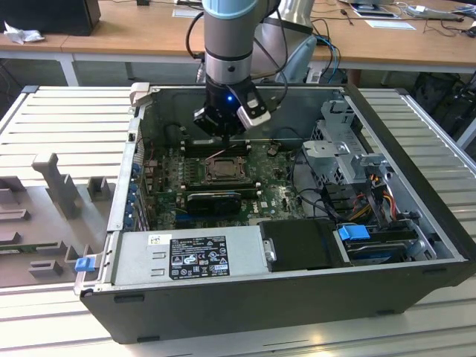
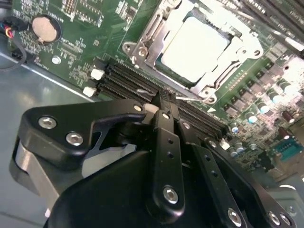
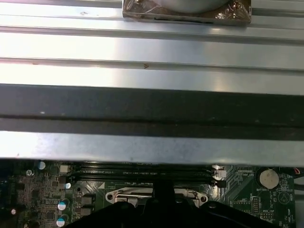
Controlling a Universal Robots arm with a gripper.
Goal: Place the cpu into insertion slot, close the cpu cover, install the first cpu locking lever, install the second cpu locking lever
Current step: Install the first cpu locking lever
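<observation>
End effector point(image 1: 221, 123) hangs inside the open computer case point(image 1: 416, 223) in your exterior view, just behind the insertion slot point(image 1: 223, 170). Your second wrist view shows its fingers point(image 2: 166, 107) pressed together, empty, near the cpu point(image 2: 194, 47) seated under the cpu cover point(image 2: 142, 45).

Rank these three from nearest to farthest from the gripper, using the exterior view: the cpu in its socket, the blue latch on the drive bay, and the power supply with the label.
1. The cpu, just below the gripper, mid-motherboard.
2. The power supply, along the case's near edge.
3. The blue latch, toward the exterior view's right, on the drive bay.
</observation>
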